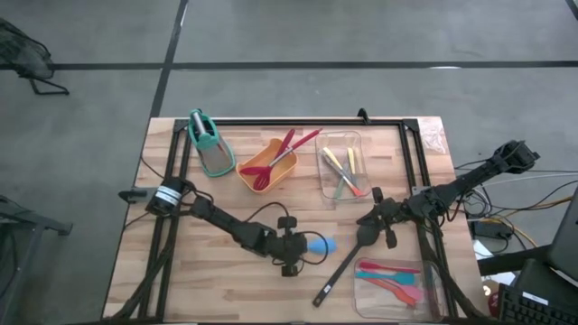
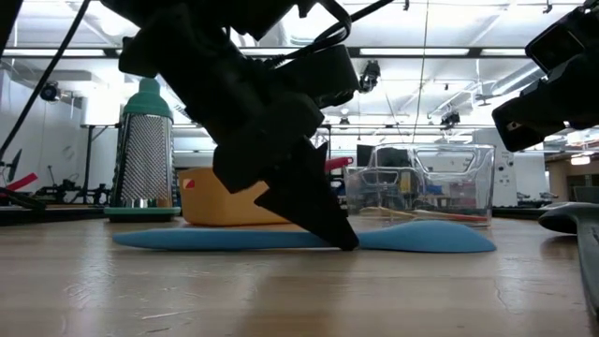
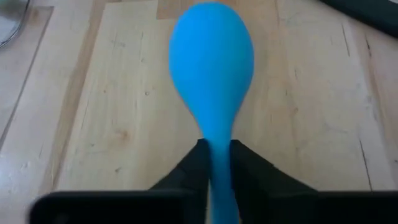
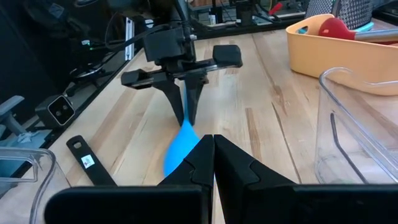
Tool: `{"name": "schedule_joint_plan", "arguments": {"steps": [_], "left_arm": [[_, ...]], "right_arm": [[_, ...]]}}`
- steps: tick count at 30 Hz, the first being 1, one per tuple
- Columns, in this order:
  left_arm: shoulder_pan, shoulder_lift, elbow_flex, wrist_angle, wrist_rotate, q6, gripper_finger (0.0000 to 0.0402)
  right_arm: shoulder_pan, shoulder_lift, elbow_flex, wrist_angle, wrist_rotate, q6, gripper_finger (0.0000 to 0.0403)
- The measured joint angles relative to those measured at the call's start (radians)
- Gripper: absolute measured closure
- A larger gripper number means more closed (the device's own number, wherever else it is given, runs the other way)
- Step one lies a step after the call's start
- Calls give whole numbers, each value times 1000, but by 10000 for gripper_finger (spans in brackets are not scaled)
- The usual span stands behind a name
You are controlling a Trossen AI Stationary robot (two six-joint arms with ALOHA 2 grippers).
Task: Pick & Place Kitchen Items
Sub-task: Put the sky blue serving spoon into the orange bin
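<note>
Left gripper [image 2: 337, 234], nearest the low camera, points steeply down with its fingertips at the table [image 1: 208, 271], closed on the neck of a blue spoon [image 2: 309, 239]. The spoon lies flat on the wood, bowl toward the right arm. In the left wrist view both fingers [image 3: 193, 168] press the thin handle just behind the bowl [image 3: 211, 56]. From above, the left arm reaches from the left edge diagonally to the front centre of the table, its gripper [image 1: 291, 248] over the spoon [image 1: 321, 244].

Right gripper [image 1: 368, 226] hangs right of centre, fingers shut together and holding nothing; the right wrist view shows the two pads [image 4: 214, 155] meeting, aimed at the left gripper [image 4: 186, 118] and the spoon [image 4: 180, 146].

A black ladle [image 1: 343, 266] lies diagonally at the front, between the two grippers, its bowl under the right gripper. Behind the spoon stand an orange tub [image 1: 268, 167] holding red utensils [image 1: 284, 153] and a clear tray [image 1: 341, 170] holding yellow, green and pink pieces. A second clear tray [image 1: 393, 280] at the front right holds red, pink and teal utensils. A grey grater with teal handle [image 1: 209, 143] stands at the back left.
</note>
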Motion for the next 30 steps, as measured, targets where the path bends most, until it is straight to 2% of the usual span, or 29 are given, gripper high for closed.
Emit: {"name": "schedule_joint_plan", "arguments": {"steps": [2,11,19,25,30], "left_arm": [[0,0,-1,-1,-2,1,365],[0,-38,-2,-7,-4,46,364],[-1,-175,-14,-121,1,87,364],[-1,-287,-24,-220,-91,104,364],[14,-391,-30,-238,-329,162,363]], "right_arm": [[0,0,0,0,0,0,394],[0,0,0,-1,2,-1,394],[0,0,0,-2,2,-2,394],[0,0,0,-2,2,-2,394],[0,0,0,-1,2,-2,394]]}}
